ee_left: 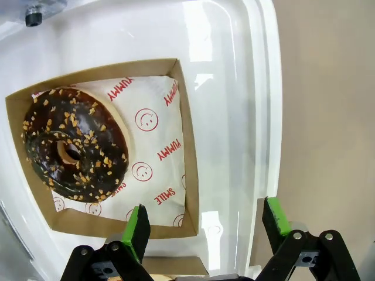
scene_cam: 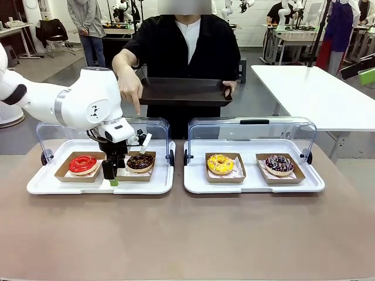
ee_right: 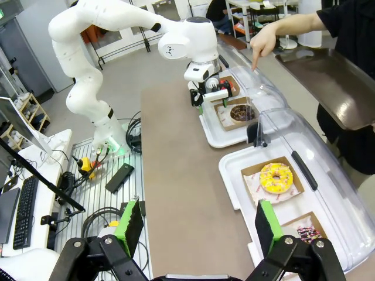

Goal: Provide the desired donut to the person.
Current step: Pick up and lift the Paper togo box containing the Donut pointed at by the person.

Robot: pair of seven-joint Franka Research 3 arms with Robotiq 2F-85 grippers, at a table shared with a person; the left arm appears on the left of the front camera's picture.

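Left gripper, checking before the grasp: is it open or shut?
Open: in the left wrist view the left gripper has its green pads spread wide, gripping nothing.

White arm [scene_cam: 70, 102], black hand [ee_left: 206, 212], green pads [ee_left: 140, 228]

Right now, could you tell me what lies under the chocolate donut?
A white paper sheet printed with red YUMMY, SMILE and smiley faces, in a brown cardboard box on the white tray. What lies directly beneath the chocolate donut is covered.
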